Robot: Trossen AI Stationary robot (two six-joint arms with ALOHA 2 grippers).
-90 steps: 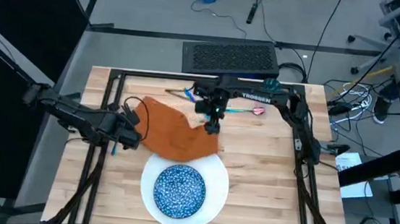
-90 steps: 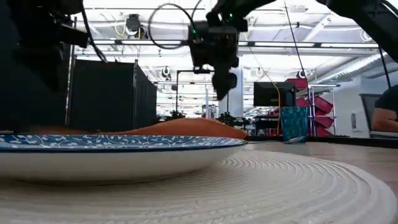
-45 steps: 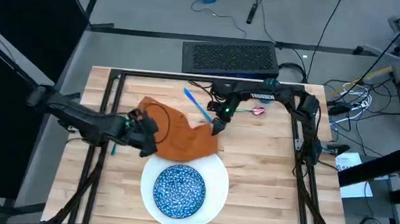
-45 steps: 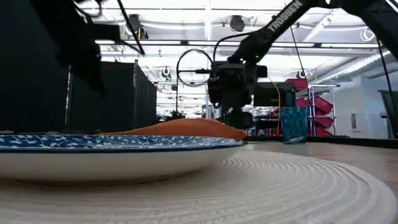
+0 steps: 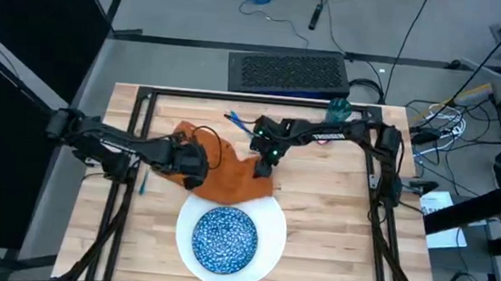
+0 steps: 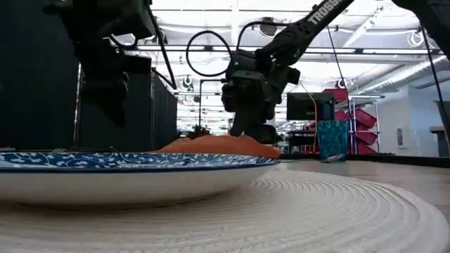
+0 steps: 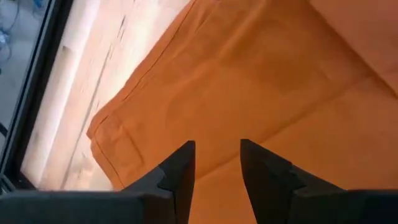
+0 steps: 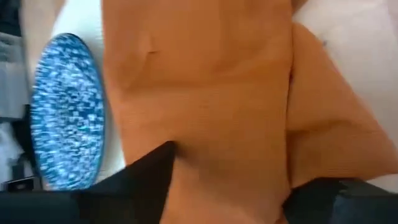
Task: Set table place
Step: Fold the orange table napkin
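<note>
Napkin (image 5: 229, 177): orange, lies crumpled on the table (image 5: 334, 230), just behind the plate (image 5: 271, 217).
Plate (image 5: 224, 238): on the placemat.
Left gripper (image 7: 216, 163): over the napkin, fingers apart.
Right gripper (image 5: 264, 167): at the napkin's edge, fingers apart.

Rumpled orange napkin (image 5: 229, 177) beside plate (image 5: 273, 217)

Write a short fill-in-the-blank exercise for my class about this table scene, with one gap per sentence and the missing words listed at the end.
1. The blue speckled plate sits on the white ____.
2. Both grippers, the left gripper and the right gripper, are over the ____ cloth napkin.
3. The left gripper's fingers stand ____ above the cloth.
4. The small teal cup stands near the table's ____ edge.

Missing words: placemat; orange; open; far
</note>
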